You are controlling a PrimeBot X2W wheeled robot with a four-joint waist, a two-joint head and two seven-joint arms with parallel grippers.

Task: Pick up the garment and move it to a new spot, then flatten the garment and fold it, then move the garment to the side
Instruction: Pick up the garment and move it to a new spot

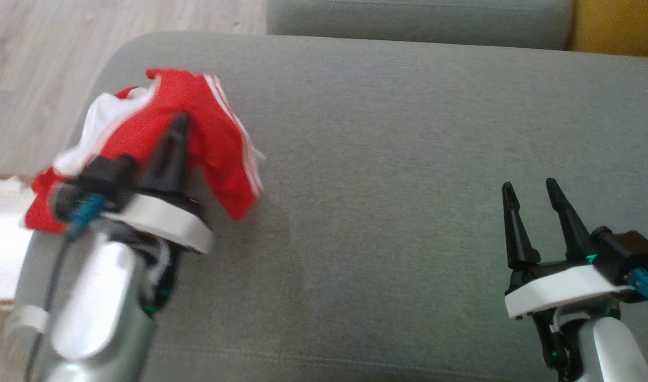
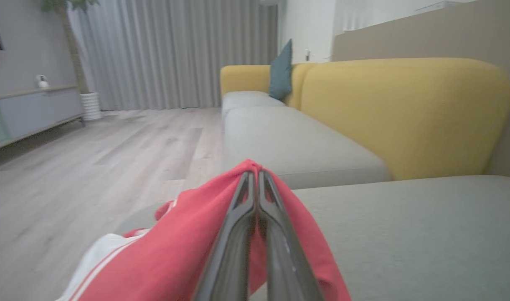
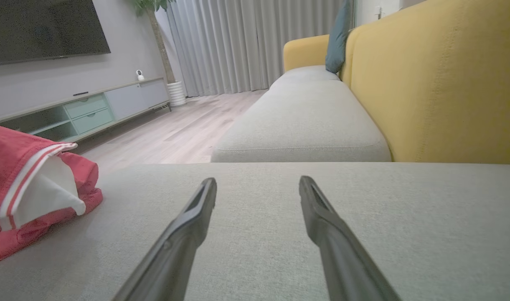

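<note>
Left hand (image 2: 255, 173): long dark fingers pressed together, pinching a fold of the crumpled red fabric garment with white stripes (image 2: 175, 246) right at the tips.
Garment spot: bunched at the left end of the grey upholstered sofa seat (image 1: 408, 159), draped down both sides of the fingers, lower folds resting on the cushion.
Long axis: hard to call on a wad like this tbh; in the head view, roughly a diagonal from the near-left seat edge up toward the far middle, white-striped hem facing the open cushion.
Right hand (image 1: 530, 184): fingers spread, holding nothing, hovering well apart over bare cushion.
Slip risk: only a thin pinch of cloth, so probably pulls free if dragged fast.
Edge risk: sitting right by the rounded seat edge, pale wood floor (image 1: 37, 79) just beyond, so a dropped grip likely means a slide off.
Tangle risk: layers bunched together, so could land twisted and be a pain to flatten.
</note>
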